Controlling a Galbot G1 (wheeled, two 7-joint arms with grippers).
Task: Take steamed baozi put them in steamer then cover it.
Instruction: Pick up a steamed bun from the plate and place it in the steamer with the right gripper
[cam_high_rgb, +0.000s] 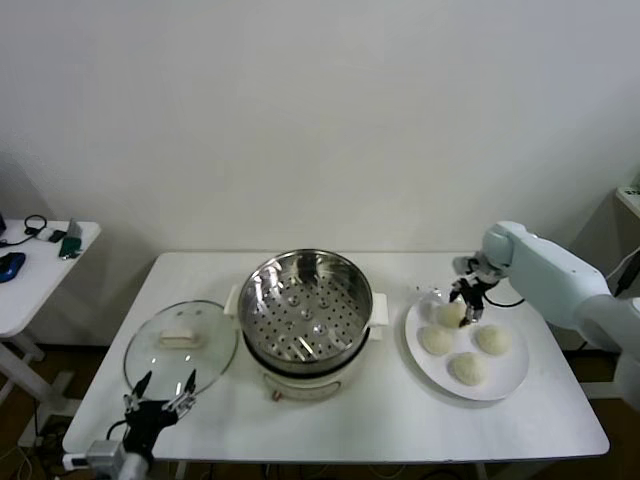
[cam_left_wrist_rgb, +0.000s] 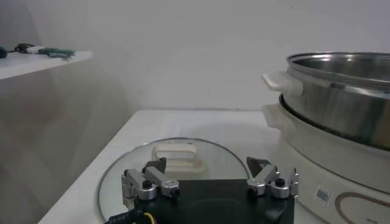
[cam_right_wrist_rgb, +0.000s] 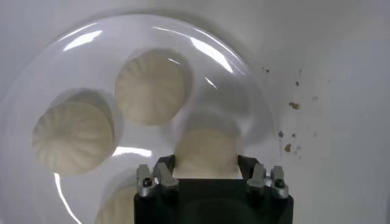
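- The right gripper (cam_high_rgb: 463, 306) was down on the plate (cam_high_rgb: 512, 377), its fingers (cam_right_wrist_rgb: 163, 175) standing on either side of the nearest bun (cam_right_wrist_rgb: 206, 152), the one at the plate's far edge. The fingers looked to be against the bun's flanks, but whether they had it pinched or were only closing in could not be told.
- Coming straight down from above made sense: the buns sat close together, and a vertical approach kept the fingers off the neighbours.
- The other three buns (cam_high_rgb: 437, 341) lay on the same plate, just beside the one being taken, none of them in the steamer (cam_high_rgb: 305, 310).
- The steamer stood mid-table, uncovered, its perforated tray bare, so a bun could be dropped in without anything in the way.
- The lid (cam_high_rgb: 180, 345) lay flat on the table to the steamer's left, handle up, parked clear of the pot until loading was done.
- The left gripper (cam_high_rgb: 160, 395) hovered at the lid's near edge with its fingers spread wide and nothing between them, probably placed to pick up the lid later.
- Judged from this, the task was at its first bun; squeezing soft dough too hard would be the risk.
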